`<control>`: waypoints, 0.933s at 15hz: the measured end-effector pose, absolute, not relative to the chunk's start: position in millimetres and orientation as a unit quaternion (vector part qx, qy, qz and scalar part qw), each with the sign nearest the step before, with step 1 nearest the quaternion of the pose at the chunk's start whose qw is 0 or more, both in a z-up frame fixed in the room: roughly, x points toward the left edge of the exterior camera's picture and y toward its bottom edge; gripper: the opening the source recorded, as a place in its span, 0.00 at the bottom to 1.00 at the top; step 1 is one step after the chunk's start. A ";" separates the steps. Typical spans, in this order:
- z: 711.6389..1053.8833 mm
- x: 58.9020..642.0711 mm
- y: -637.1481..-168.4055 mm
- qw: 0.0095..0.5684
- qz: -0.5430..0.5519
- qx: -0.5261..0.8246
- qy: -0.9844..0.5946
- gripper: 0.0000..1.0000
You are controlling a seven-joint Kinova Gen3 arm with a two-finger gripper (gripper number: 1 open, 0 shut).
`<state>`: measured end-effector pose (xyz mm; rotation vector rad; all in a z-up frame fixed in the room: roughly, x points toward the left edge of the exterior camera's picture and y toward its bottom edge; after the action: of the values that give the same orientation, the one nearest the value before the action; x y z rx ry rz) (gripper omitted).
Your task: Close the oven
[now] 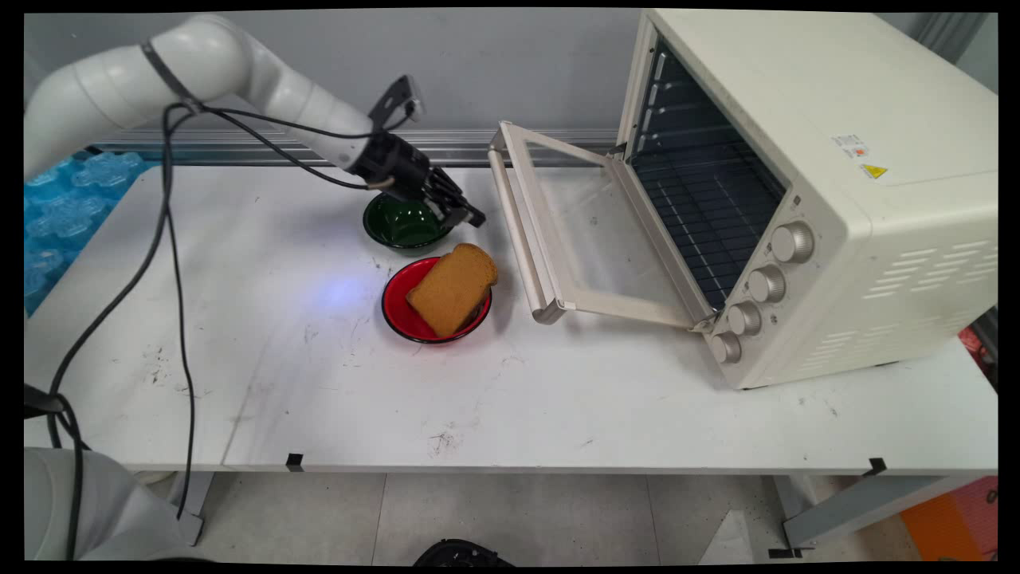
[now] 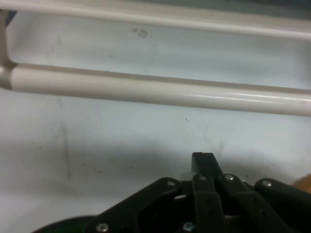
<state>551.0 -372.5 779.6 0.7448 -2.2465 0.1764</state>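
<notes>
1. At far left, beside the surface (image 1: 319, 383): one patch of blue bubbled sheet (image 1: 64, 207).
2. Reaching in from upper left: one white arm (image 1: 159, 72), black cables (image 1: 171, 263) drooping from it down past the near edge.
3. Tool (image 1: 466, 214) low over the far-middle of the surface, clenched on nothing, tips pressed together. Hangs above the right rim of the green bowl (image 1: 398, 227) and is nearest to that; whether touching the rim, cannot tell.
4. In the hand view: tool (image 2: 204, 162) aimed across bare surface toward the handle (image 2: 155, 90), apart from it; a sliver of green at bottom left.
5. Just nearer the camera than the green bowl: red bowl (image 1: 406, 311), close beside it. One bread slice (image 1: 453, 287) leaning in it, upper crust resting over the right rim.
6. Right of the bowls: door (image 1: 574, 239) swung fully down, its handle (image 1: 518, 231) near the red bowl but apart from it.
7. At far right: one cream oven (image 1: 837, 175), cavity open, wire rack (image 1: 709, 199) inside, nothing seen on it.
8. Count: two bowls, one bread slice, one oven, four knobs (image 1: 766, 283) in a column on its front.
</notes>
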 end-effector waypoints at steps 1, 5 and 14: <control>772.5 546.3 -377.2 0.375 0.067 0.291 -0.878 0.00; 749.4 528.5 -394.4 0.379 0.059 0.289 -0.877 0.00; 730.0 501.5 -419.0 0.388 0.050 0.275 -0.879 0.00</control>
<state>501.5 -419.0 730.0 0.6985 -2.2353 0.1260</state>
